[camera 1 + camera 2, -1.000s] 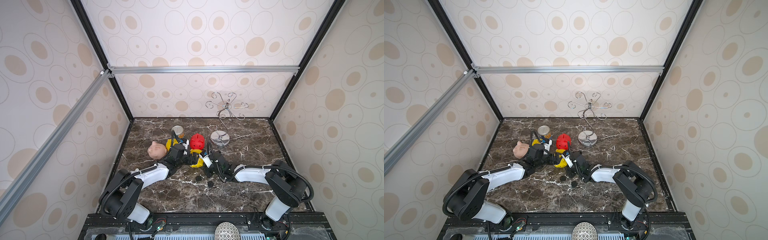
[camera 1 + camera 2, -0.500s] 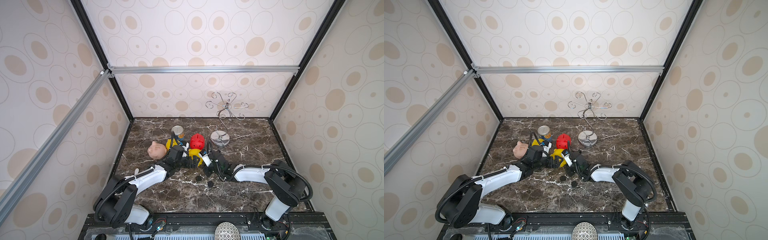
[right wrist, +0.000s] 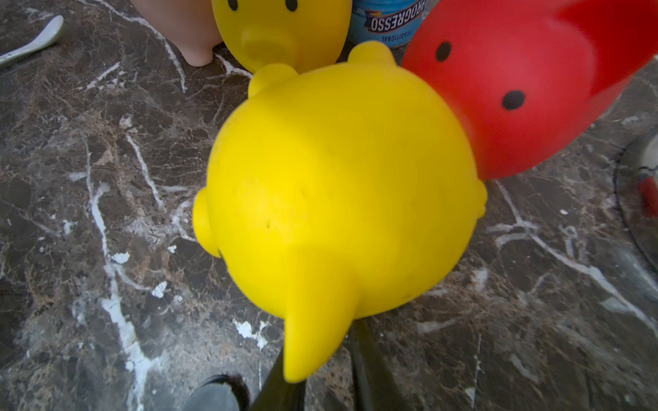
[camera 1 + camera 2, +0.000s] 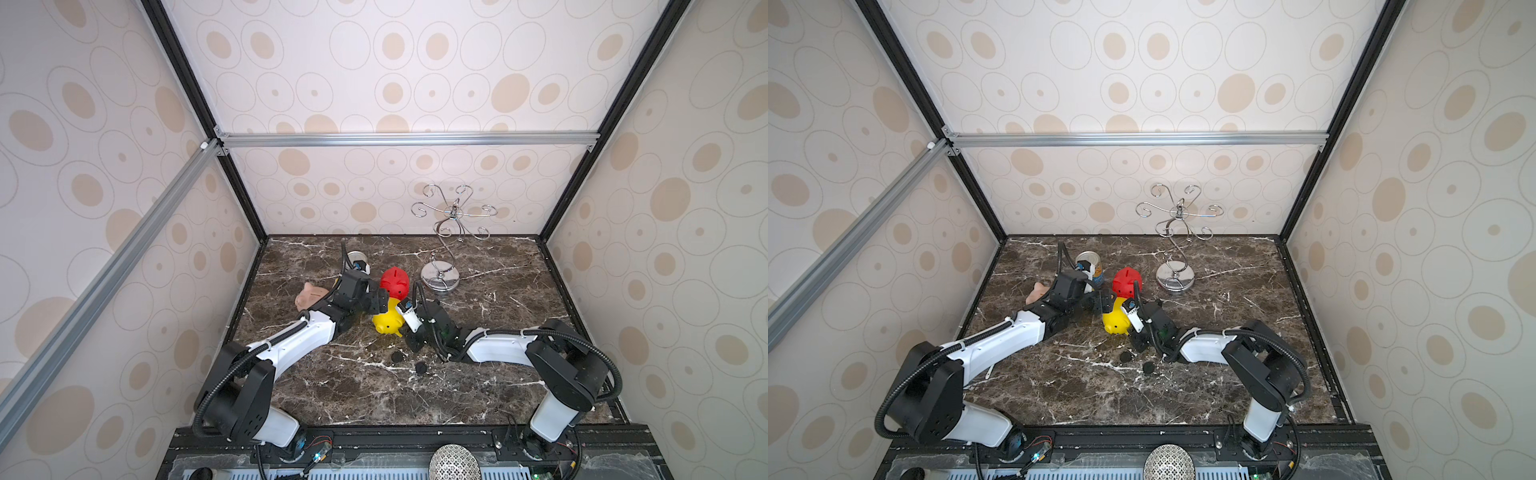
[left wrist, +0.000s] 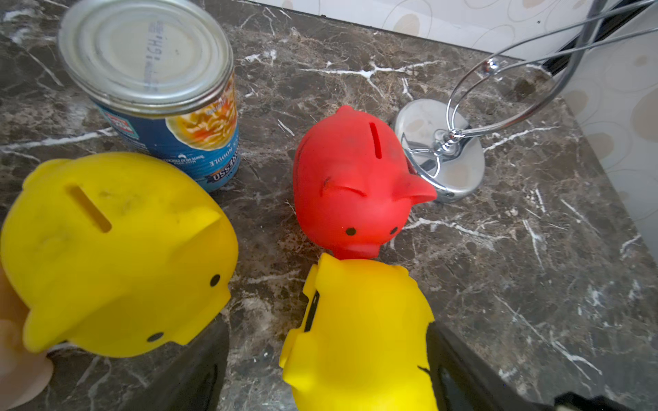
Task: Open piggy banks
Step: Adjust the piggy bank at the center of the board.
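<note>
A yellow piggy bank [image 4: 385, 323] lies tipped on the marble table [image 4: 498, 332], its rump against the red piggy bank [image 4: 395, 282]. My right gripper [image 3: 318, 356] is shut on its pointed ear, and its side faces that wrist camera. My left gripper [image 5: 325, 329] stands open astride the same pig [image 5: 359, 338]: one finger [image 5: 459, 366] is against it, the other [image 5: 199, 363] is apart. A second yellow piggy bank [image 5: 114, 249] and a pale pink piggy bank [image 4: 309, 296] sit behind the left arm.
A blue-labelled tin can [image 4: 357, 262] stands behind the pigs. A chrome hook stand [image 4: 440, 278] rises at the back right of the red pig. Two black round plugs [image 4: 398, 356] [image 4: 421, 368] lie loose in front. A spoon [image 3: 32, 39] lies on the marble.
My left gripper has risen a little at the tipped yellow piggy bank, its jaws staying wide open. The right gripper has kept its hold on the ear.
</note>
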You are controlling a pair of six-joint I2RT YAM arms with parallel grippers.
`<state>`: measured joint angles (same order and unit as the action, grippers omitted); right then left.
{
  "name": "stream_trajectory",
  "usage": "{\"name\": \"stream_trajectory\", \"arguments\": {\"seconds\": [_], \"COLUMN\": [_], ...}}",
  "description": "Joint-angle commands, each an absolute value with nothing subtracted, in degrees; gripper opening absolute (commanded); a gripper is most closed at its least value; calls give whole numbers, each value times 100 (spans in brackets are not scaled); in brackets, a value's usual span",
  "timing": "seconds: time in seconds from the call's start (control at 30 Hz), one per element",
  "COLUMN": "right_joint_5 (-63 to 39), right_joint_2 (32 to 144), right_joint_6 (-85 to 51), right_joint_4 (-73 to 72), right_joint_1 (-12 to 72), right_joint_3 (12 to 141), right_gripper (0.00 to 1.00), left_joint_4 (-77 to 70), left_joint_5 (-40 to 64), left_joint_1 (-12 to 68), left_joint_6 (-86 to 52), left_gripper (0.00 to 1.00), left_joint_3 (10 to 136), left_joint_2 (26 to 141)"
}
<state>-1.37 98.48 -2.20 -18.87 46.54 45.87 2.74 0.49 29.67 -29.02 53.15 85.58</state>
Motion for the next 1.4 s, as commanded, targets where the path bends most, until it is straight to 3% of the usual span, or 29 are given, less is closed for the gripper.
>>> {"name": "stream_trajectory", "arguments": {"seconds": [0.0, 0.37, 0.77, 1.37], "right_joint_5": [-212, -662, -799, -835], "right_joint_2": [9919, 9987, 10472, 10330], "right_joint_6": [-121, -38, 0, 56], "right_joint_4": [-1934, -2114, -2723, -3081], "right_joint_1": [4632, 4572, 4490, 4426], "right_joint_3": [4663, 4437, 4372, 4262], "right_gripper": [26, 41, 42, 20], "left_joint_4": [626, 318, 223, -67], "left_joint_5": [-93, 378, 448, 493], "left_joint_1": [2963, 3101, 3184, 3207], "left_joint_6": [-2708, -2698, -2607, -2741], "left_gripper": [80, 68, 60, 57], "left_joint_3": [5562, 5501, 5569, 4786], "left_joint_2": [8750, 8893, 9163, 8892]}}
